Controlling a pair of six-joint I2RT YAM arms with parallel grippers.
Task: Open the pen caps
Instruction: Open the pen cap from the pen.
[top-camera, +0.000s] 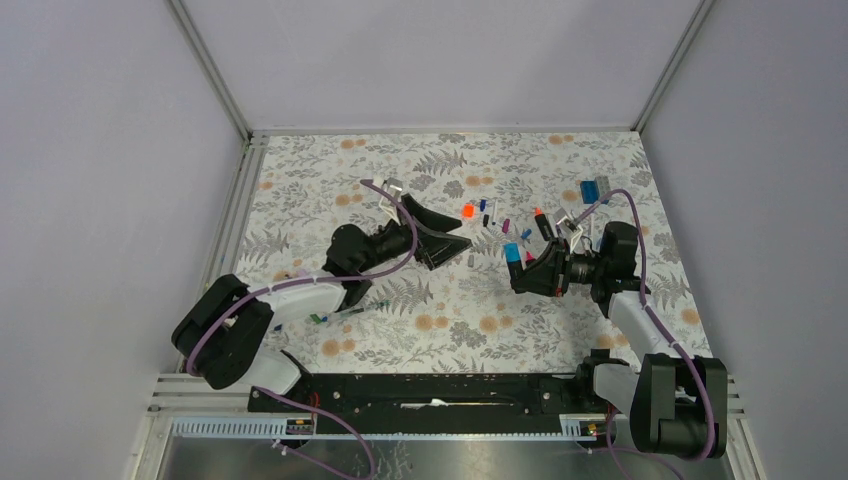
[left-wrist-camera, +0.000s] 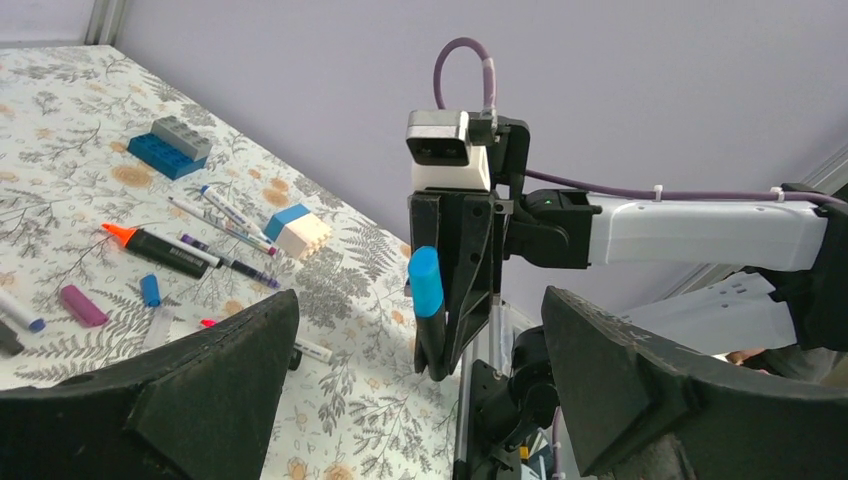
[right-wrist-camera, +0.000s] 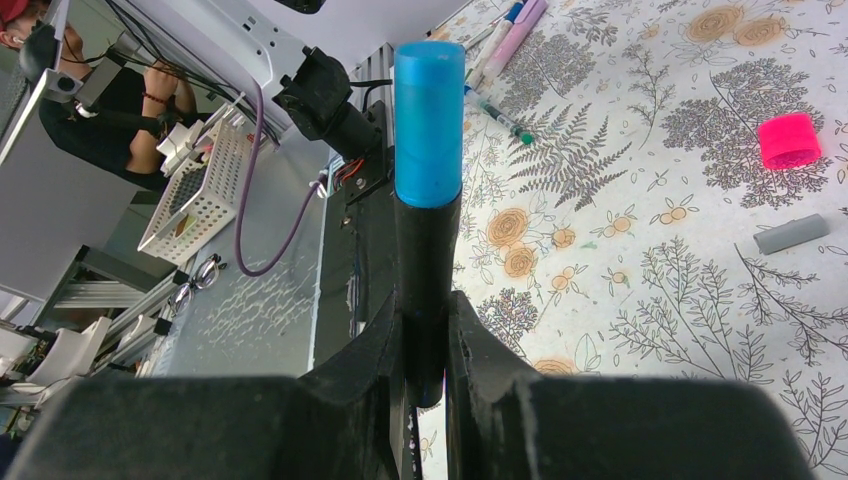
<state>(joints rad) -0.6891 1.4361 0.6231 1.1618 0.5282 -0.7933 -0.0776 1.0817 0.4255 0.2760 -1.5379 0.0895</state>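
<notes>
The right hand (right-wrist-camera: 427, 312) pinches a chunky black highlighter (right-wrist-camera: 425, 250) topped by a stubby blue plastic cap (right-wrist-camera: 428, 120); the left hand (top-camera: 466, 238) gapes wide, empty, facing it

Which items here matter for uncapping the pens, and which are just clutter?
For the job:
- blue-capped marker, gripped in the right hand
- left hand, open
- thin pens on the table
- pink cap, already off

Just lying about:
- blue brick
- blue-and-white block

Cap (right-wrist-camera: 428, 120) on highlighter (right-wrist-camera: 425, 265) in right gripper (right-wrist-camera: 426, 335) — left gripper (top-camera: 455, 243) opposite.
</notes>
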